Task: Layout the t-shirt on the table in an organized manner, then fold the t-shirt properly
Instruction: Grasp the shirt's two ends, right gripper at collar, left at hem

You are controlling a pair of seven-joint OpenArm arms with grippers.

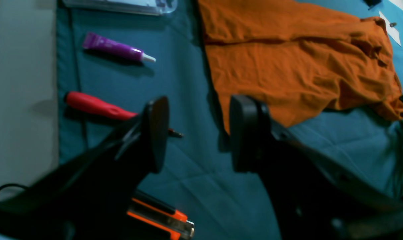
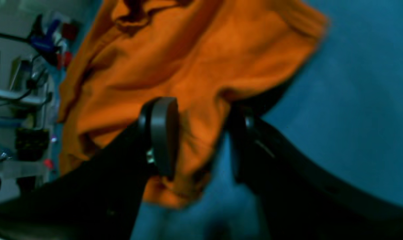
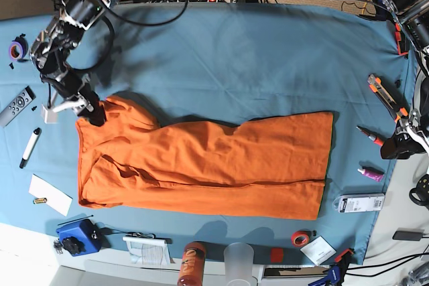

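- Teal-blue cloth covers the wide table (image 3: 221, 51), giving a smooth bed on which the shirt can be spread; small tools sit pushed to its edges, which keeps the middle free for folding.
- Bright orange soft-cloth short-sleeved t-shirt (image 3: 201, 165) lies lengthwise across the table's near half, already doubled along its length, with rumpled sleeve and neck cloth at the end by the right arm. I judge the layout is only partly tidy and that bunched end wants straightening.
- Right black two-fingered gripper (image 2: 201, 136) leans down over the shirt's upper corner, jaws apart and straddling a fold of orange cloth; the far finger is partly hidden behind it, and no pinch shows.
- Left black two-fingered gripper (image 1: 196, 133) hangs above bare table just beside the shirt's hem edge, jaws partly open and empty, seemingly poised to take that end.
- Red-handled screwdriver (image 1: 98, 106) and purple plastic tube (image 1: 116, 47) lie beyond the left gripper, well apart from the shirt.
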